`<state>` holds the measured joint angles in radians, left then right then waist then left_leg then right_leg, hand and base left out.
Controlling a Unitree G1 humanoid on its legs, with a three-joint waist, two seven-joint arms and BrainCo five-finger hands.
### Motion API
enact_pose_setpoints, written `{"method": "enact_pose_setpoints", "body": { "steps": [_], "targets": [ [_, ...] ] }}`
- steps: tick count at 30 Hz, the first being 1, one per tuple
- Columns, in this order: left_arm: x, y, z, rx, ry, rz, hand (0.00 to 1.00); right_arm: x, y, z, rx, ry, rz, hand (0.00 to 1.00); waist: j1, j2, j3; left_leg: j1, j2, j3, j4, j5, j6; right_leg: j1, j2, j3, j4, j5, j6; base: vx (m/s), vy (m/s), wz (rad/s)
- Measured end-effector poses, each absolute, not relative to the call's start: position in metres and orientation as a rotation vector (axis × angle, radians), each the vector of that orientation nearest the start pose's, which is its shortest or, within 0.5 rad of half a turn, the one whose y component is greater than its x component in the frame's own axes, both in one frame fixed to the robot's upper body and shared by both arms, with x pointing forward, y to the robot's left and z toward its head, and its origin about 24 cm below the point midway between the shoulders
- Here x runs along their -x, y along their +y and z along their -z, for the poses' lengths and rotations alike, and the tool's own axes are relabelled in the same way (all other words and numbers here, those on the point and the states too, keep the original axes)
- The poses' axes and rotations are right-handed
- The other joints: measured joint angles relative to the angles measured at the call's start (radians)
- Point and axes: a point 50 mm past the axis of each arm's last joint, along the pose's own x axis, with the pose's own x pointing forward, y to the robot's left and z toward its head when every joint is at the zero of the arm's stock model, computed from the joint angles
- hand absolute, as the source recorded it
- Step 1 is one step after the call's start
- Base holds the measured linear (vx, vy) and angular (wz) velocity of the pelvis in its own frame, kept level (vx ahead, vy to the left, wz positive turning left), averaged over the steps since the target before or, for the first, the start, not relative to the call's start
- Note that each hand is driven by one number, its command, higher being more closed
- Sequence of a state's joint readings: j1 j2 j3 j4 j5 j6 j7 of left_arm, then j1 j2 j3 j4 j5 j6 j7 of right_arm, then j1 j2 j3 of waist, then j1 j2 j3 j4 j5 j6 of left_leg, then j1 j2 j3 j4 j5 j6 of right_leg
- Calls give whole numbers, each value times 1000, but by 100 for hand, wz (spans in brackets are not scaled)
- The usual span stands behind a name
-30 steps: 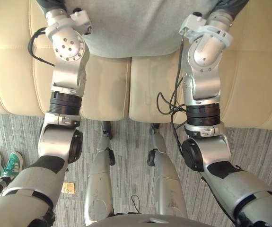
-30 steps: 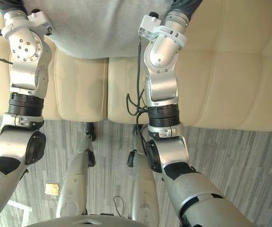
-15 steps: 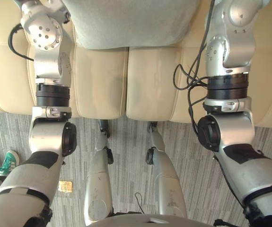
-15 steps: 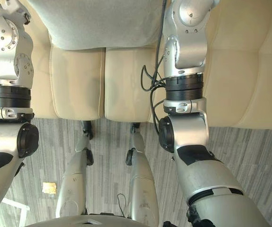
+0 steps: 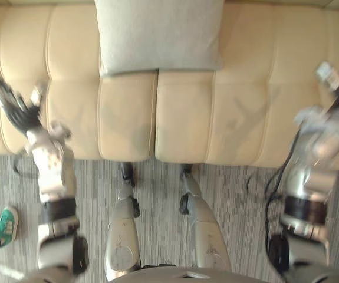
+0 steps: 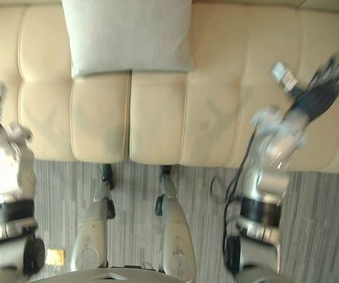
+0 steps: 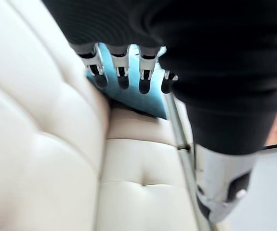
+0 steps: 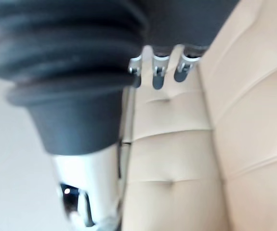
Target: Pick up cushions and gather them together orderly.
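A grey cushion (image 5: 157, 35) stands upright on the cream sofa (image 5: 128, 118), at the middle of the seat near its back. My left hand (image 5: 16, 109) hovers over the sofa's left part, fingers spread and open, well apart from the cushion. In the left wrist view its straight fingers (image 7: 121, 72) point at a light blue thing (image 7: 138, 101) wedged at the sofa's end, without touching it. My right hand (image 6: 322, 88) is raised over the sofa's right part, open and empty. Its fingers (image 8: 157, 72) show straight above bare cream upholstery.
Grey striped carpet (image 5: 228, 183) runs along the sofa's front edge. A person's green shoes (image 5: 1, 224) stand on the floor at the lower left. A small yellow scrap (image 6: 54, 256) lies on the carpet. A grey strip (image 7: 179, 139) runs along the sofa's edge.
Both arms have drawn back from the grey cushion and swung out to the sides, hands now showing open. The cushion stays on the sofa. The view has shifted to show more sofa.
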<state>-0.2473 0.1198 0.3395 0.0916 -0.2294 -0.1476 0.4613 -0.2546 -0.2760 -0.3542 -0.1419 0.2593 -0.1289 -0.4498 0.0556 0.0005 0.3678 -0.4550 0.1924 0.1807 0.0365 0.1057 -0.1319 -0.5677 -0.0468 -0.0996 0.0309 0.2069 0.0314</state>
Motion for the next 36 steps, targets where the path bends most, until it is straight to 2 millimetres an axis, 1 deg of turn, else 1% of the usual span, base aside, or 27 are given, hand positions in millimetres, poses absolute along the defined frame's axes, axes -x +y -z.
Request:
{"method": "enact_pose_setpoints", "body": {
  "steps": [1, 2, 3, 4, 5, 6, 8, 9, 10, 11, 14, 15, 17, 19, 21, 25, 26, 27, 28, 29, 30, 31, 32, 33, 34, 35, 36],
  "targets": [
    [-266, 255, -82, 234, -242, -737, 0, -254, -274, -157, -104, -534, 670, 0, 0, 0, -1, 18, 1, 4, 7, -9, 1, 17, 0, 2, 7, -7, 1, 61, 24, -10],
    [-252, 246, -47, 227, -109, -733, 0, -246, -264, -125, -63, -414, 636, 0, 0, 1, -2, 56, 2, 11, 21, -32, 3, 51, -2, 7, 25, -31, 4, 41, 17, -7],
    [-247, 243, -35, 220, -56, -728, 0, -244, -260, -113, -48, -364, 619, 0, -1, 0, -8, 68, 2, 12, 23, -37, 5, 61, -2, 7, 28, -37, 5, 69, 10, -5],
    [-237, 238, -7, 209, 66, -713, 0, -238, -252, -82, -20, -239, 586, 0, -4, -4, -27, 90, 1, 12, 38, -48, 8, 87, 2, 7, 29, -40, 7, 46, -5, -5],
    [-229, 235, 10, 207, 144, -702, 0, -236, -245, -61, -12, -151, 560, 0, -3, -8, -47, 98, 1, 12, 54, -64, 7, 100, 2, 9, 30, -51, 9, 77, -2, -11],
    [-217, 230, 32, 211, 247, -689, 0, -231, -236, -33, 3, -29, 519, 0, -2, -11, -61, 128, 2, 17, 68, -82, 10, 132, 1, 10, 30, -60, 13, 58, 6, -12],
    [-194, 220, 68, 191, 424, -668, 0, -213, -218, 16, 11, 193, 456, 0, -3, -11, -90, 182, 0, 24, 92, -111, 15, 192, -2, 14, 30, -70, 16, 59, 31, -9],
    [-186, 218, 79, 177, 484, -659, 0, -205, -213, 31, 17, 262, 439, 0, -2, -10, -107, 194, 0, 27, 98, -120, 17, 208, -4, 17, 30, -75, 20, 56, 47, -10],
    [-170, 215, 97, 155, 588, -640, 0, -190, -205, 55, 35, 383, 402, 0, -1, -11, -131, 228, -3, 36, 102, -131, 19, 238, -7, 25, 30, -82, 25, 48, 45, -11],
    [-158, 212, 108, 140, 659, -627, 0, -178, -201, 70, 53, 465, 388, 0, -2, -12, -155, 251, -7, 42, 102, -139, 21, 258, -11, 30, 30, -89, 26, 49, 55, -11],
    [-132, 206, 130, 115, 805, -587, 0, -149, -198, 101, 92, 643, 349, 0, -5, -16, -218, 296, -13, 55, 109, -166, 21, 302, -20, 36, 29, -102, 28, 25, 53, -8],
    [-127, 205, 134, 113, 828, -580, 0, -144, -199, 106, 92, 676, 352, 0, -5, -18, -228, 307, -13, 58, 110, -171, 18, 313, -21, 38, 26, -103, 28, 21, 44, -11],
    [-113, 201, 143, 114, 900, -559, 0, -127, -202, 120, 86, 770, 374, 0, -6, -21, -262, 339, -14, 67, 111, -183, 16, 347, -21, 43, 13, -103, 28, 19, 34, -11],
    [-104, 199, 149, 116, 943, -546, 0, -112, -205, 131, 72, 847, 402, 0, -5, -22, -287, 361, -14, 76, 112, -190, 15, 364, -19, 54, 4, -103, 28, 15, 30, -16],
    [-99, 198, 152, 135, 969, -559, 0, -102, -206, 138, 59, 904, 420, 0, -3, -20, -295, 381, -11, 95, 115, -198, 13, 377, -17, 68, -3, -103, 29, 10, 30, -27],
    [-94, 200, 154, 153, 991, -581, 0, -103, -204, 141, 43, 924, 413, 0, -3, -21, -295, 406, -4, 126, 136, -217, 8, 392, -13, 101, 8, -101, 28, -3, 23, -26],
    [-95, 201, 154, 152, 986, -583, 0, -106, -203, 141, 46, 923, 403, 0, -1, -22, -287, 401, 2, 133, 162, -230, 6, 386, -4, 111, 22, -102, 28, -28, -2, -26],
    [-95, 202, 153, 157, 983, -598, 0, -111, -200, 140, 48, 917, 386, 0, 0, -23, -283, 371, 19, 138, 230, -253, 12, 354, 2, 112, 59, -111, 27, -68, -6, -27],
    [-96, 204, 152, 162, 976, -611, 0, -115, -199, 139, 47, 910, 382, 0, -1, -27, -282, 339, 31, 138, 282, -265, 16, 323, 3, 95, 81, -123, 12, -138, -6, -22],
    [-98, 207, 151, 167, 963, -629, 0, -118, -197, 138, 45, 906, 376, 0, 0, -34, -278, 317, 39, 138, 307, -271, 21, 306, -8, 49, 91, -136, -16, -110, -2, -17],
    [-99, 209, 150, 176, 958, -657, 0, -122, -195, 138, 40, 900, 372, 0, 10, -31, -272, 309, 62, 145, 299, -265, 27, 305, -24, -36, 114, -183, -48, -75, 13, -24],
    [-98, 208, 150, 186, 960, -670, 0, -129, -194, 136, 40, 882, 366, 0, 19, -14, -257, 306, 83, 154, 303, -263, 26, 263, -47, -74, 228, -232, -60, -23, -9, -8],
    [-97, 213, 150, 186, 958, -695, 0, -131, -192, 135, 47, 878, 354, 0, 15, -38, -257, 299, 78, 144, 327, -264, 28, 205, -108, -79, 521, -302, -48, -21, -37, 14],
    [-97, 216, 149, 175, 953, -702, 0, -130, -190, 137, 46, 886, 350, 0, 14, -52, -257, 300, 68, 137, 338, -265, 29, 208, -135, -77, 602, -317, -33, -1, -102, 49],
    [-98, 226, 145, 152, 931, -723, 0, -122, -186, 142, 44, 925, 342, 0, 15, -82, -259, 294, 47, 109, 382, -285, 18, 224, -160, -75, 647, -350, 23, -49, -127, 24],
    [-99, 224, 145, 165, 931, -729, 0, -126, -182, 142, 61, 925, 310, 0, 29, -90, -270, 271, 57, 99, 372, -289, 18, 255, -118, -68, 549, -352, 42, -93, -135, 1],
    [-94, 221, 147, 172, 946, -731, 0, -129, -182, 141, 66, 916, 307, 0, 45, -51, -280, 261, 70, 99, 348, -281, 16, 282, -91, -57, 474, -356, 63, -123, -161, -30]
  ]
}}
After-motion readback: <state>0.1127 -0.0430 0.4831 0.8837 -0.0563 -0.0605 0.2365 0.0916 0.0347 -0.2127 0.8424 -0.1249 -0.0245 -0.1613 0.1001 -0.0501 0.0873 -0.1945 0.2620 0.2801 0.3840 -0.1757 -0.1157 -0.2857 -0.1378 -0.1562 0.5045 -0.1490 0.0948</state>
